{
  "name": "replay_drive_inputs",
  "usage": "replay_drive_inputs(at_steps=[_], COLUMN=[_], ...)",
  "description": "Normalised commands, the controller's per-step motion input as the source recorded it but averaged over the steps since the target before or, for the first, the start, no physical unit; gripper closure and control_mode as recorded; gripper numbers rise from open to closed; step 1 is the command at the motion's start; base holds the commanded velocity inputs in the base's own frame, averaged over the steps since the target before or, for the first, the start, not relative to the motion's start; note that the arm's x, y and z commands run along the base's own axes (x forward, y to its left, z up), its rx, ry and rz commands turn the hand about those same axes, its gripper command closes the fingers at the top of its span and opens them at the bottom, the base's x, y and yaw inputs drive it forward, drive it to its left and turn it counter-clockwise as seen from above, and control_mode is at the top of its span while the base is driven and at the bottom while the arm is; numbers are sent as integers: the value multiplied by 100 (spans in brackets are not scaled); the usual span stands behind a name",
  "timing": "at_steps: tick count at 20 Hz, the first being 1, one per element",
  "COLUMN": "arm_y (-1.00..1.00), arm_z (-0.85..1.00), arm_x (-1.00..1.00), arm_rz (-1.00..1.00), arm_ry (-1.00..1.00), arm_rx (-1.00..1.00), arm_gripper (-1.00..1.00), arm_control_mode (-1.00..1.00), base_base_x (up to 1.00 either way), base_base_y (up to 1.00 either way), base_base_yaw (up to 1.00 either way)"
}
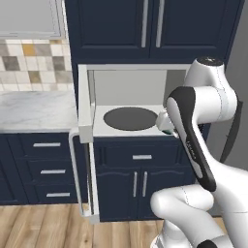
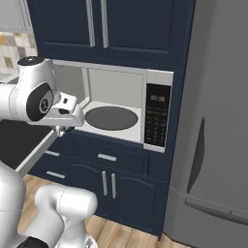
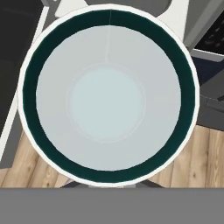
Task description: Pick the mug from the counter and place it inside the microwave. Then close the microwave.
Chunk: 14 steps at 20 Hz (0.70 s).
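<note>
Mug [image 3: 108, 97] pinched in jaws, hanging at microwave [image 1: 135, 104] front edge, above wood floor [image 3: 199, 157]. Door [image 1: 86, 145] swung wide left, turntable [image 1: 131, 118] bare. Mug mostly hidden behind arm in base views. Worktop [image 1: 34, 109] left.

Flanking base views, shared microwave [image 1: 131, 104]

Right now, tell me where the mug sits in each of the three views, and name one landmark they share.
Left base view: the mug peeks out right of centre, a small dark green and white bit behind the arm, at the microwave's front edge.
Right base view: left of centre, a green sliver under the hand.
Hand view: centre, seen from above, green rim.
Shared landmark: the dark turntable.
</note>
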Motion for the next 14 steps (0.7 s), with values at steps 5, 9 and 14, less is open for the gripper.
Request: replay_drive_inputs(at_steps=[5,9,14], arm_y=[0,0,0], arm_z=[0,0,0], arm_x=[0,0,0], arm_rz=[0,0,0], arm_ry=[0,0,0], arm_rx=[0,0,0], arm_gripper=[100,100,100], arm_control_mode=[100,100,100], base_base_x=[-63,0,0], base_base_y=[-1,0,0], base_base_yaw=[10,0,0])
